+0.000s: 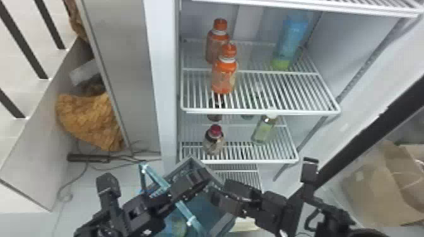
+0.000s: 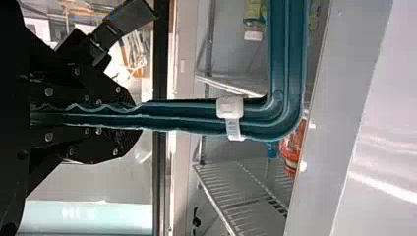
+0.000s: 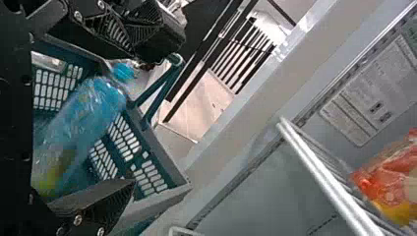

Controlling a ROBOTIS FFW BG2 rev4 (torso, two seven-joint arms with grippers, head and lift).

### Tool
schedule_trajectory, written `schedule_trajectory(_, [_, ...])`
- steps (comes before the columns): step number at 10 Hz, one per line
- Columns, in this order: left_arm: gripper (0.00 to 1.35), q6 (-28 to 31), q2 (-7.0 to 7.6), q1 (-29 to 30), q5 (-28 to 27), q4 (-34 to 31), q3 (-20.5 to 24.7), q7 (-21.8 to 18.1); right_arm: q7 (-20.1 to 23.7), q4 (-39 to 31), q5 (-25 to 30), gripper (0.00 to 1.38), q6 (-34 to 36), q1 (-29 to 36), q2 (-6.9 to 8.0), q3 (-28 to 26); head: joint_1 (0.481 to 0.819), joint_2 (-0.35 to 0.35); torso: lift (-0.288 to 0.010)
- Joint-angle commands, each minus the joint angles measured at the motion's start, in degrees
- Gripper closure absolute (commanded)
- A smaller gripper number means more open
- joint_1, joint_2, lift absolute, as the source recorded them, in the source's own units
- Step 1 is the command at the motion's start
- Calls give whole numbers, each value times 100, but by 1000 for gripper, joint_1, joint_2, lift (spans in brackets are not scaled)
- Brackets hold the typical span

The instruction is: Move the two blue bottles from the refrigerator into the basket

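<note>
Bottle (image 1: 291,35) blue, green at base.

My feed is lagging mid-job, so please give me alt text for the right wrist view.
A blue bottle lies slanted inside the teal basket, with the right claw open. Farther off, an orange bottle shows by a white wire shelf in the refrigerator.

In the head view, the left gripper (image 1: 202,177) and right gripper (image 1: 217,189) hide part of the basket (image 1: 179,165), and the upper shelf (image 1: 309,7) covers the standing blue bottle's (image 1: 294,31) top.
</note>
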Motion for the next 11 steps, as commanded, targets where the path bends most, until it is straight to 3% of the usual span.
schedule_trajectory(1, [1202, 0, 0, 4, 1, -1, -5, 4, 1, -190, 36, 148, -193, 172, 20, -181, 695, -155, 0])
schedule_trajectory(6, [1202, -14, 0, 47, 24, -1, 7, -4, -69, -837, 162, 150, -980, 425, 152, -1004, 695, -263, 0])
schedule_trajectory(11, [1202, -14, 17, 131, 92, -1, 7, -4, -412, -1343, 379, 140, -1725, 383, 328, -1232, 695, -308, 0])
